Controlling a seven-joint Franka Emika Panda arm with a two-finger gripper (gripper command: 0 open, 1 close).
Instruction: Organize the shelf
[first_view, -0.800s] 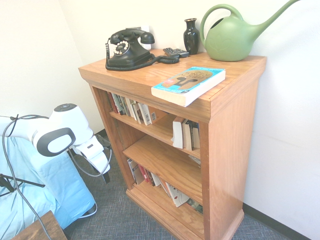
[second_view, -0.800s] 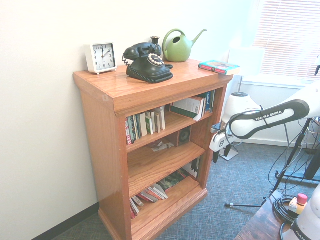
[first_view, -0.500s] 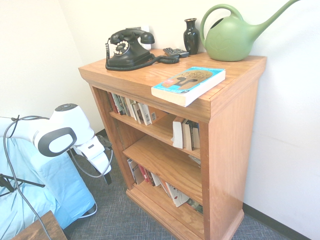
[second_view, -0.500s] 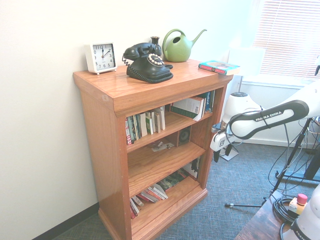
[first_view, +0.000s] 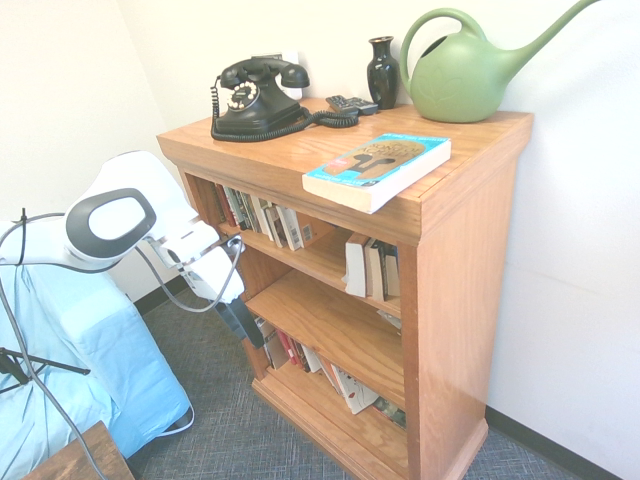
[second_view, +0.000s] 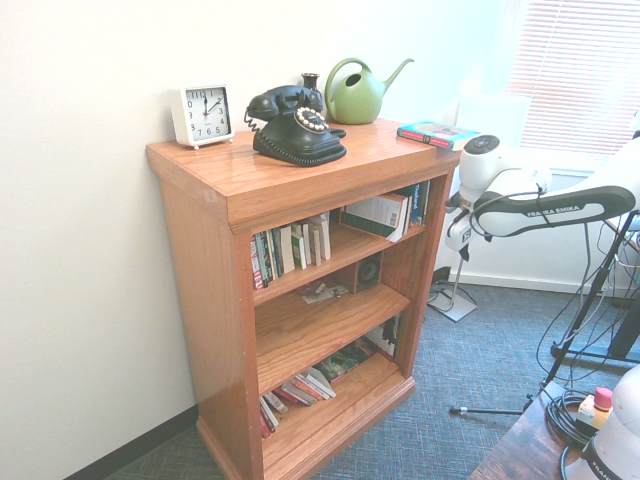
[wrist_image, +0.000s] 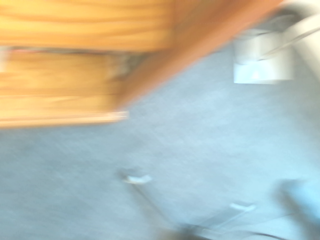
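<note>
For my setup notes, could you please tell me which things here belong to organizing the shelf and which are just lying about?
Job:
- shelf
- teal book lying on top
- books on the boards
- tool, empty

Lying about:
- rotary telephone
- watering can
- black vase
- alarm clock

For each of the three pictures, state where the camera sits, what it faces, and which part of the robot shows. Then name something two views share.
First exterior: high, facing the shelf; arm and claw enter from the picture's left.
Second exterior: opposite side, facing the shelf; arm enters from the right.
Wrist: on the arm, blurred, looking down at carpet and shelf wood; no robot part is clear.
Shared: black telephone, green watering can.
</note>
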